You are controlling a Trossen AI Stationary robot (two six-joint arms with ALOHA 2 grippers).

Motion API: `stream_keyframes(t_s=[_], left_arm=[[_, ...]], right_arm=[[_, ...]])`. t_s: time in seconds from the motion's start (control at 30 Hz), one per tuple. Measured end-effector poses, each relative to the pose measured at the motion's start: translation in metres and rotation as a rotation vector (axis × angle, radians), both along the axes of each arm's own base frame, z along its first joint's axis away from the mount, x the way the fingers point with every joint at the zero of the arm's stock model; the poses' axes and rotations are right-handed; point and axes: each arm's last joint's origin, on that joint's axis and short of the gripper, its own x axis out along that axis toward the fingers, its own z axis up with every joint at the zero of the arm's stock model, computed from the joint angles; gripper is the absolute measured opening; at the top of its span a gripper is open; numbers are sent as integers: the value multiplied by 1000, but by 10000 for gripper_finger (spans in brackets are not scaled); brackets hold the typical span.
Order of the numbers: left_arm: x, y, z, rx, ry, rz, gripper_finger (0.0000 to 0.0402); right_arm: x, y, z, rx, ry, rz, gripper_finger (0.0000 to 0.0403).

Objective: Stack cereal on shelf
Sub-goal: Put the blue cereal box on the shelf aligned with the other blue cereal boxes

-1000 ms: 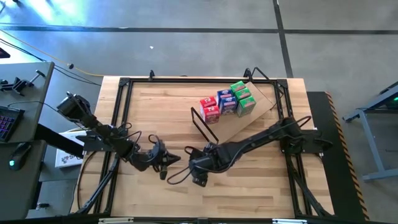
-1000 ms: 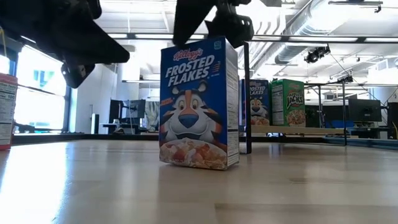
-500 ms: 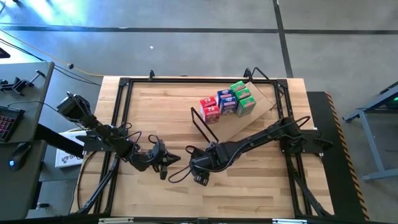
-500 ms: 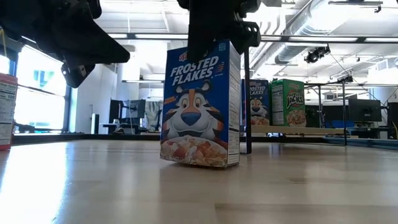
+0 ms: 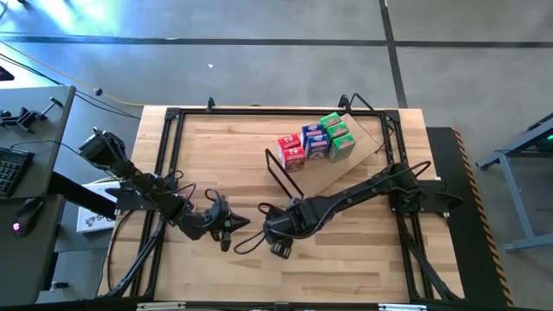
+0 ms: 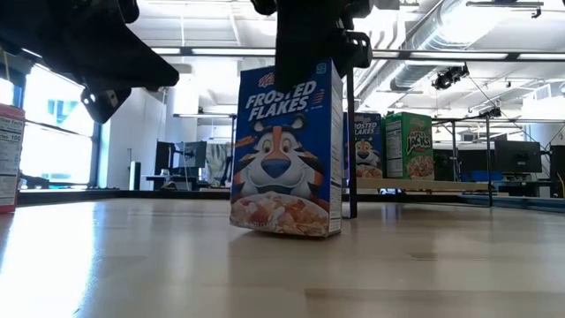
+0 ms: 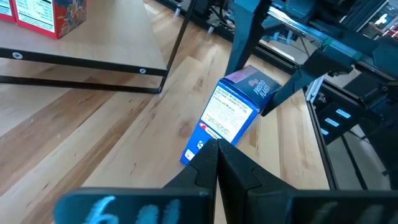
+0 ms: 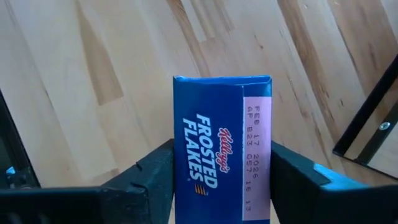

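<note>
Blue cereal box (image 6: 287, 148) stands upright on table (image 6: 177, 265), long axis vertical.

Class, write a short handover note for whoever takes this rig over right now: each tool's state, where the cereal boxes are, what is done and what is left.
Right tool: straddling the top of the blue box, fingers at both its sides; a firm grip cannot be confirmed.
Left tool: shut, empty, waiting beside that box.
Blue box: upright on the table, off the shelf.
Done: seven boxes, red, blue and green, on the shelf.
Left: lift the blue box and place it with the others. A red box shows at the low view's edge.
</note>
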Motion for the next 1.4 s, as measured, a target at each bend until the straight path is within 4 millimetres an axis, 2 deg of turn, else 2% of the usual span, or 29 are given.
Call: stream_keyframes(t_s=[0.2, 0.47, 0.63, 0.73, 0.83, 0.9, 1.0, 1.17, 1.27, 1.4], left_arm=[[-1, -2, 0, 2, -1, -7, 0], [-1, -2, 0, 12, 0, -8, 0], [-1, -2, 0, 11, 0, -12, 0], [-2, -3, 0, 13, 3, -26, 0], [-2, -4, 0, -2, 13, -63, 0], [-2, -5, 0, -10, 15, -77, 0], [-2, -5, 0, -24, 14, -90, 0], [-1, -6, 1, -39, 6, -100, 0], [0, -7, 4, -57, -20, -117, 0], [0, -7, 5, -53, -24, -119, 0]], right_arm=[[0, 3, 2, 18, 1, 40, 184], [-1, 19, 30, 10, -65, 154, 167], [-16, 37, 64, -22, -64, 267, 166], [-35, 49, 94, -63, -55, 354, 166], [-58, 51, 126, -92, -22, 393, 166], [-78, 44, 139, -94, -24, 395, 166], [-104, 23, 156, -113, 10, 355, 165], [-128, -12, 171, -189, -23, 433, 165], [-138, -38, 165, -258, 15, 498, 165], [-142, -74, 141, -338, 116, 534, 165]])
